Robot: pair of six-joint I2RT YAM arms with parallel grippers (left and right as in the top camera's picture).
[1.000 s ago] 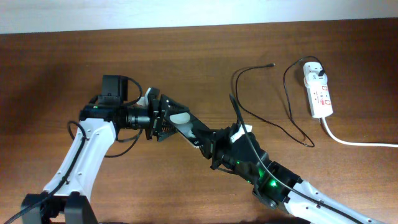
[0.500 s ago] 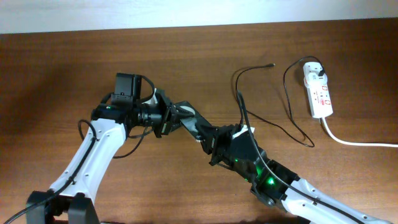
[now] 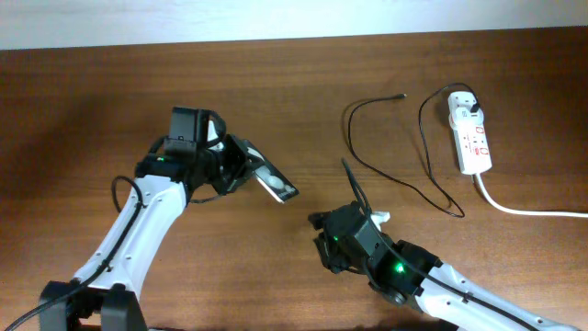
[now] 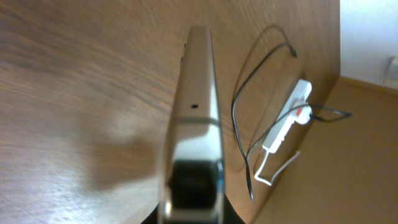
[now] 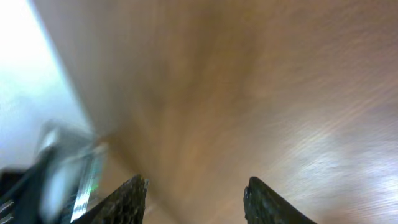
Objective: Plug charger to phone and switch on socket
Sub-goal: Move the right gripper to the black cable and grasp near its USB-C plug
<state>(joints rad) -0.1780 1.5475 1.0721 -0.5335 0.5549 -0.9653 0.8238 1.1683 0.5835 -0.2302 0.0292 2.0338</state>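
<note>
My left gripper [image 3: 246, 168] is shut on one end of the black phone [image 3: 278, 186], which sticks out to the right above the table. The left wrist view shows the phone [image 4: 196, 112] edge-on, running away from the jaws. My right gripper [image 3: 322, 241] hangs open lower right of the phone, apart from it; its fingers [image 5: 132, 200] hold nothing. The charger [image 3: 378, 175], a thin black cable, curls over the table with its plug tip [image 3: 402, 95] lying free. Its white plug head [image 3: 466, 108] sits in the white socket [image 3: 470, 136] at the far right.
A thick white cord [image 3: 524, 210] runs from the socket off the right edge. The socket [image 4: 287, 115] and cable [image 4: 239, 106] also show beyond the phone in the left wrist view. Bare wood lies between the phone and the cable.
My left gripper has shut on the phone. My right gripper has opened, let go of the phone and drawn back toward the lower right.
</note>
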